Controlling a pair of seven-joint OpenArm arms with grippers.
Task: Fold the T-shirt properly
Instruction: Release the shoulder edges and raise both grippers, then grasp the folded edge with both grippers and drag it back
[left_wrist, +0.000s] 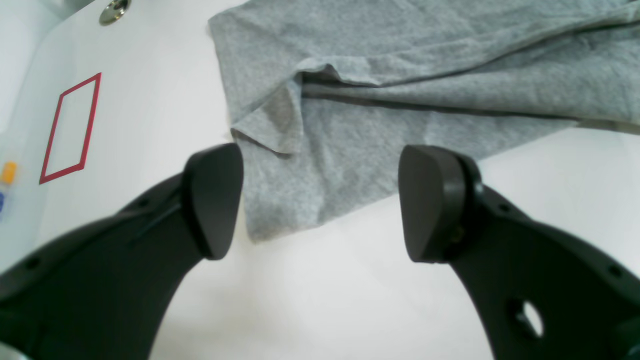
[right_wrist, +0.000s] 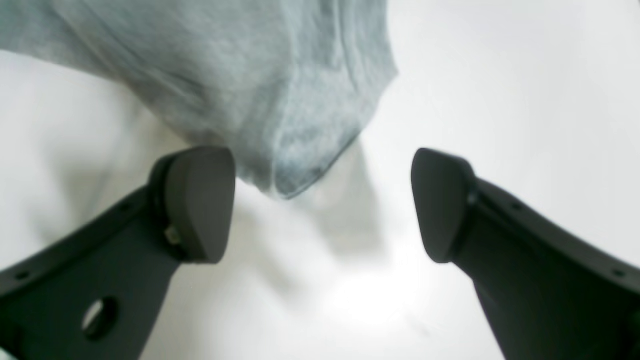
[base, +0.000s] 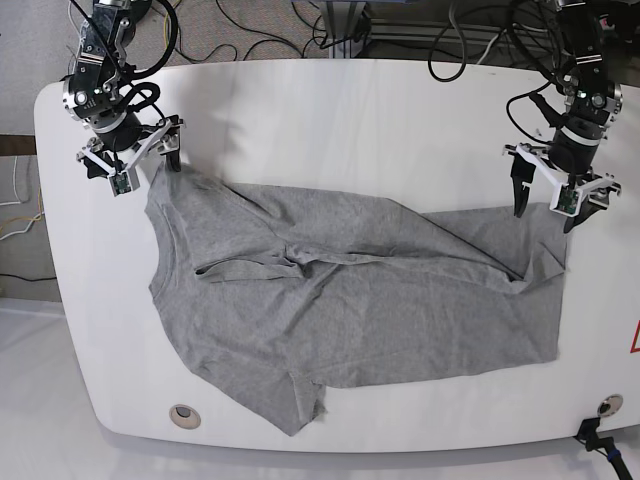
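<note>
Currently: both claws released above the far corners of the T-shirt (base: 340, 310), which lies rumpled across the white table (base: 330, 110).

Left gripper (left_wrist: 320, 205) and right gripper (right_wrist: 322, 202) stand wide apart, holding nothing. Cloth looks light, limp and prone to bunching; folded creases run across the middle. Judged best pinched at hem corners or shoulder seams, both layers together. No lettering or brand readable on the visible side; only a red outlined rectangle (left_wrist: 70, 127) marked on the table.
</note>
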